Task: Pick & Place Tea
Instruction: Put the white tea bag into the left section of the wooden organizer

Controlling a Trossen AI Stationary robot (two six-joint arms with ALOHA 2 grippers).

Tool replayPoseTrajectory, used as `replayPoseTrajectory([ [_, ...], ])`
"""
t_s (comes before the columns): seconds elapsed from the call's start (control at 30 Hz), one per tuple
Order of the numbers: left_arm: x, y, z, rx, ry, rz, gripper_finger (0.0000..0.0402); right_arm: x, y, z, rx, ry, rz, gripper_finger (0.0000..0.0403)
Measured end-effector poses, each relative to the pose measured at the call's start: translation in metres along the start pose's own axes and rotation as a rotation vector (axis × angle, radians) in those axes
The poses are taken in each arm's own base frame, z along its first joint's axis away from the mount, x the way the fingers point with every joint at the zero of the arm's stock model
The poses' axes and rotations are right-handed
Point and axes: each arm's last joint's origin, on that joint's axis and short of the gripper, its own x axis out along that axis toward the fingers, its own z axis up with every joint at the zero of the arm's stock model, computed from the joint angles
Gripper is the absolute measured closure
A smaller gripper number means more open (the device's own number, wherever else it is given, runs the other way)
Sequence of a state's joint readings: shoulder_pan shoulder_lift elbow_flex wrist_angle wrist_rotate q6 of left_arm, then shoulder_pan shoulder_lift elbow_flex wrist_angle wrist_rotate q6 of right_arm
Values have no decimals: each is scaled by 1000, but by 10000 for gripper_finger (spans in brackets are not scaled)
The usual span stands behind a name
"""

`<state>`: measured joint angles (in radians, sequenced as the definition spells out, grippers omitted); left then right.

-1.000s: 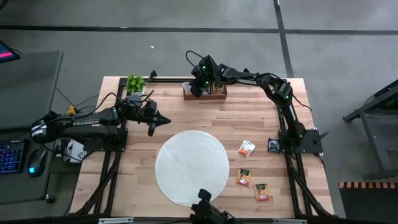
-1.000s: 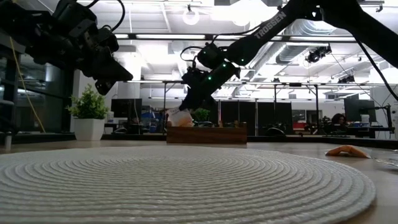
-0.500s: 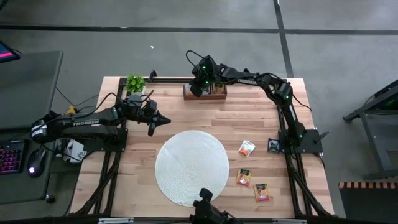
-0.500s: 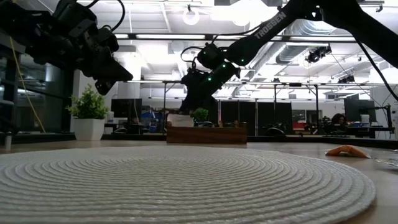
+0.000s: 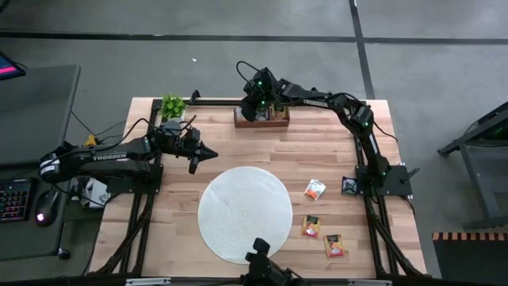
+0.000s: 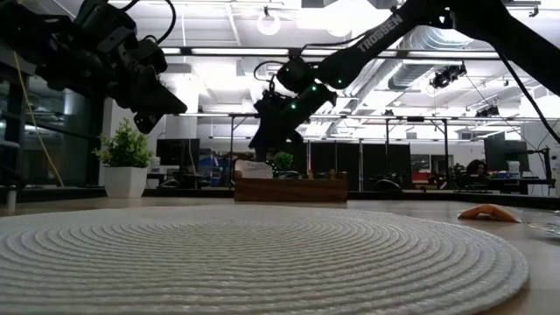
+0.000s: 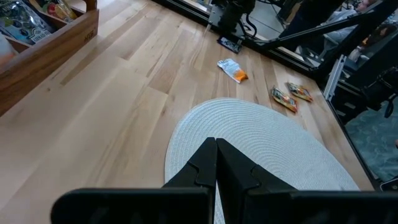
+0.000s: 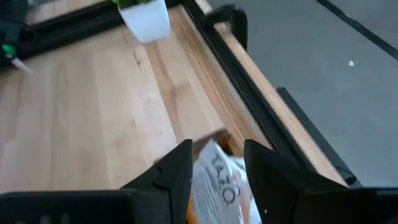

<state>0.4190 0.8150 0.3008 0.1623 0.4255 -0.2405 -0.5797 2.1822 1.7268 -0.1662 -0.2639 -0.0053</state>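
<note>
My right gripper (image 8: 217,163) hangs open over the left end of the brown wooden tray (image 5: 274,117) at the table's far edge. A white-and-orange tea sachet (image 8: 219,180) lies in that end of the tray, its top showing above the rim (image 6: 254,168), just below the fingertips and apart from them. More tea lies on the table's right side: a white-and-orange sachet (image 5: 315,189), a black one (image 5: 348,186) and two red-orange ones (image 5: 310,226) (image 5: 333,245). My left gripper (image 7: 216,149) is shut and empty, held above the table left of the round white mat (image 5: 245,213).
A small potted plant (image 5: 173,106) stands at the far left corner. The tray's other compartments hold more sachets (image 7: 37,15). Bare wood lies between the mat and the tray.
My right gripper has opened over the tray's left end and let go of the white-and-orange sachet. The sachet has dropped from the fingers into the tray, where it now rests with its top above the rim.
</note>
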Motion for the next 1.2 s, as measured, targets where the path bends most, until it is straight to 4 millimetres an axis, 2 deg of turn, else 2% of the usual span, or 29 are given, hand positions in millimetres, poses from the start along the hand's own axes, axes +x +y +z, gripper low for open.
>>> replayPoseTrajectory([
  [0.17,0,0,0,0,0,0,401,-11,0,20,3,12,-4,261],
  [0.27,0,0,0,0,0,0,401,-21,0,30,21,77,-9,260],
  [0.5,0,0,0,-1,1,1,401,-45,5,32,0,321,13,260],
  [0.63,0,0,0,0,0,0,401,-58,5,23,44,449,43,260],
  [0.83,0,0,0,0,0,1,401,-99,6,6,98,564,37,261],
  [1.07,0,0,0,0,0,0,401,-158,27,-24,194,463,-3,261],
  [1.2,0,0,0,0,0,1,401,-189,44,-55,320,393,-31,261],
])
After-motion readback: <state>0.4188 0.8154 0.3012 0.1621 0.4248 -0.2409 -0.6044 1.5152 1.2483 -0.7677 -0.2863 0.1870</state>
